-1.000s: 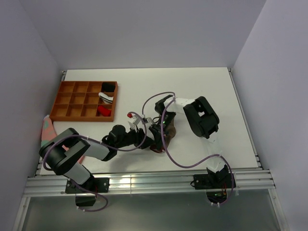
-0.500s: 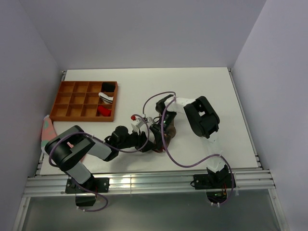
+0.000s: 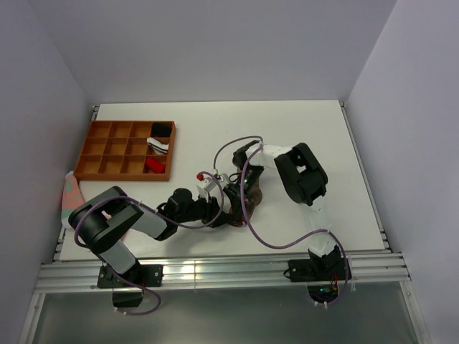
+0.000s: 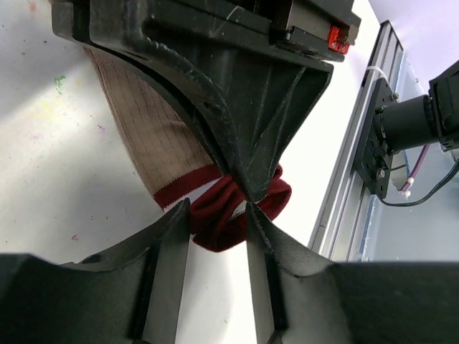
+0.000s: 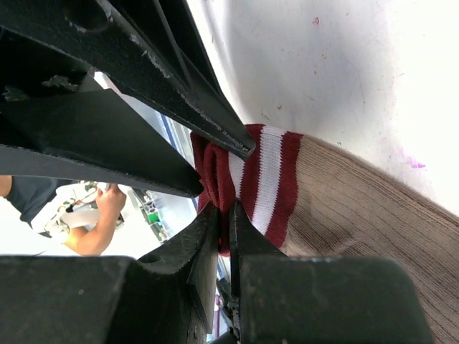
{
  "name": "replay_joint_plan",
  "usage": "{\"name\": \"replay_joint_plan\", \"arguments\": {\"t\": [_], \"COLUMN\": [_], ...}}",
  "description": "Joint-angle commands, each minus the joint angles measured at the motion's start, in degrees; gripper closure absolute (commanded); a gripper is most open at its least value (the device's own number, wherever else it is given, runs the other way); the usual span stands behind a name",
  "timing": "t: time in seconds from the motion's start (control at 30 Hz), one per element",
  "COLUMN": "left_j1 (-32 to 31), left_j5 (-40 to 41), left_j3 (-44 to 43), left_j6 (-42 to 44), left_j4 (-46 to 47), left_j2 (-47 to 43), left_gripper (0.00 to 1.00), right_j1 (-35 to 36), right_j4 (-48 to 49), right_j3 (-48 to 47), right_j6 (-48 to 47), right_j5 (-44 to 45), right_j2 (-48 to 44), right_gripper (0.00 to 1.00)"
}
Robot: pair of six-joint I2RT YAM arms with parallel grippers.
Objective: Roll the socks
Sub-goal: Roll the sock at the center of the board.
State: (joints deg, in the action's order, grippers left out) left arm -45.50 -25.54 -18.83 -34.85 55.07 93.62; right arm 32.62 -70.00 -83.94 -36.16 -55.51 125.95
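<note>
The tan-brown sock point(image 3: 257, 192) lies flat near the table's middle, under both wrists. It shows ribbed in the left wrist view point(image 4: 147, 132) and the right wrist view point(image 5: 358, 222). Its maroon-and-white striped cuff point(image 5: 267, 179) is bunched at the near end. My right gripper point(image 5: 224, 215) is shut on the cuff's maroon edge; it reaches down from above in the left wrist view point(image 4: 247, 190). My left gripper point(image 4: 219, 215) is open, its tips either side of the bunched cuff point(image 4: 215, 226). The two grippers meet tip to tip point(image 3: 231, 209). No bright red sock lies loose on the table.
An orange compartment tray point(image 3: 107, 152) stands at the back left, holding a black item point(image 3: 162, 130), a white-and-black item point(image 3: 158, 145) and a red bundle point(image 3: 154, 166). A pink-and-green cloth point(image 3: 70, 193) lies at the left edge. The metal rail point(image 3: 229, 272) runs along the near edge.
My left arm has brought its gripper a little lower and toward the near edge, still beside the right gripper. The right gripper has kept its pinch on the cuff.
</note>
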Motion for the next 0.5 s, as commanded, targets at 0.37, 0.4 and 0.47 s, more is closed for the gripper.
{"name": "replay_joint_plan", "arguments": {"t": [0.37, 0.4, 0.47], "left_j1": [-0.8, -0.9, -1.3], "left_j5": [0.8, 0.9, 1.1], "left_j3": [-4.6, -5.0, -5.6], "left_j6": [1.8, 1.9, 1.8], "left_j4": [-3.6, -4.4, -5.8], "left_j2": [0.2, 0.2, 0.2], "left_gripper": [0.85, 0.88, 0.96], "right_j1": [-0.5, -0.5, -0.5], "right_j4": [7.1, 7.9, 9.7], "right_j3": [3.5, 4.0, 4.9], "right_j6": [5.5, 6.4, 7.3], "right_j5": [5.1, 6.6, 7.9], "right_j2": [-5.8, -6.4, -8.4], "right_gripper": [0.79, 0.76, 0.69]}}
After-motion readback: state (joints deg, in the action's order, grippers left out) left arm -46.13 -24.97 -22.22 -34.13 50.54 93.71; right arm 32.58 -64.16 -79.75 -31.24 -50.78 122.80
